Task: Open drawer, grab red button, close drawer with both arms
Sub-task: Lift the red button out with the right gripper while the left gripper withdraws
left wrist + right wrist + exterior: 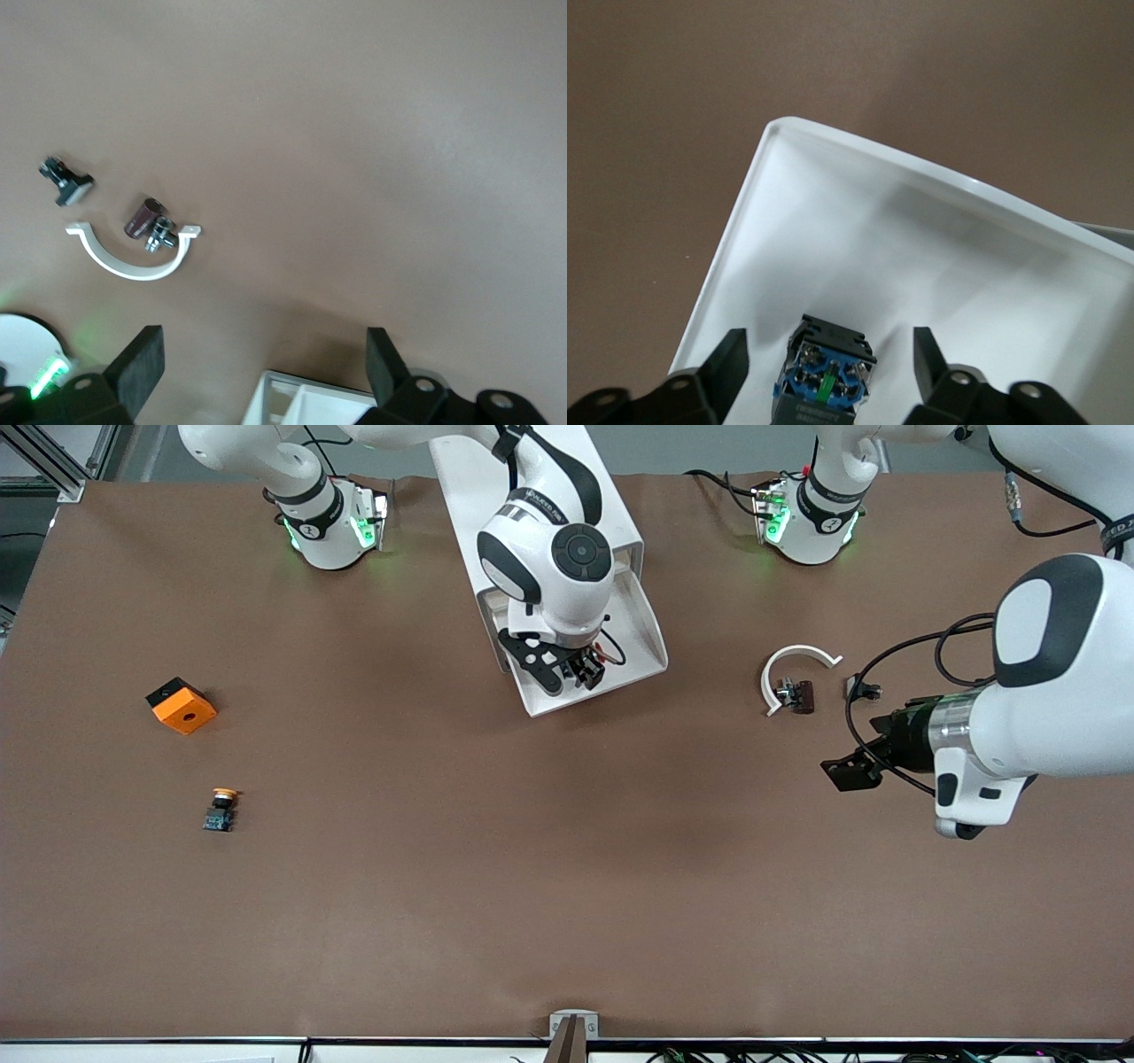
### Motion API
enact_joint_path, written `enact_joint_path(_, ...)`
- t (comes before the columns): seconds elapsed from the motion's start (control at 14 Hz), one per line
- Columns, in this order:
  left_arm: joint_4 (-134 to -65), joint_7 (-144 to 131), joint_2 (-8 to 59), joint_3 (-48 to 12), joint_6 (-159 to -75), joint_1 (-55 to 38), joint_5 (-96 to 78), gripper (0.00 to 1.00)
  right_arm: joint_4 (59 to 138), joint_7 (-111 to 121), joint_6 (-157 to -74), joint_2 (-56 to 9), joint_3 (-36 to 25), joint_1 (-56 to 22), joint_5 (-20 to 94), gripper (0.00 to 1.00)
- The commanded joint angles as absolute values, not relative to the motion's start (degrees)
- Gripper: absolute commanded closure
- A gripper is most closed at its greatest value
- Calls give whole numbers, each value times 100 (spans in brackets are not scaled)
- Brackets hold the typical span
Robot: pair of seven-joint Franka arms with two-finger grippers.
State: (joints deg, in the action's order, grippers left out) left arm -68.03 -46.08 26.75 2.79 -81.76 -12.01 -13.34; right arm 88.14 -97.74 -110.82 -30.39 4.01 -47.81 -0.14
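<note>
The drawer point(642, 646) stands pulled out of the white cabinet point(567, 478), toward the front camera. My right gripper point(580, 669) reaches down into it. In the right wrist view the button point(824, 376) lies on the drawer's white floor point(859, 230), its bluish base and black body facing up. The right gripper point(828, 359) is open, one finger on each side of the button, with a gap showing on both sides. The red cap is hidden. My left gripper point(855, 766) waits open over bare table at the left arm's end, with nothing between its fingers point(142, 363).
An orange cube with a hole point(182, 707) and a yellow-capped button point(221, 808) lie toward the right arm's end. A white curved clip point(797, 669), a small dark part point(797, 695) and a black connector point(864, 688) lie close to the left gripper.
</note>
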Motion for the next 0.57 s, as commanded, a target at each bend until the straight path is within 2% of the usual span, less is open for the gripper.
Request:
enact_joint_path(0.0,-7066,-4439,2505,-8,-8226,-1195,-968,0,8692,-9870,-11223,-3199,404,-4816,44,40)
enact_joint_path(0.14,-7198,-4098,2496,-114,-8489,-1187,-941,0,8684,-9888,-11294,-3243,404,-4816,123,68)
enact_joint_path(0.29,-7198,-3894,2505,-114,-8543,-1195,-940,0,8675,-9862,-11285,-3252,404,-4816,106,91)
enact_joint_path(0.36,-7207,-3885,2505,-123,-8552,-1195,-940,0,8666,-9800,-11276,-3243,404,-4816,88,95)
enact_joint_path(0.5,-7434,-3867,2374,-167,-8718,-1195,-740,0,8395,-9765,-11180,-3226,404,-4703,123,95)
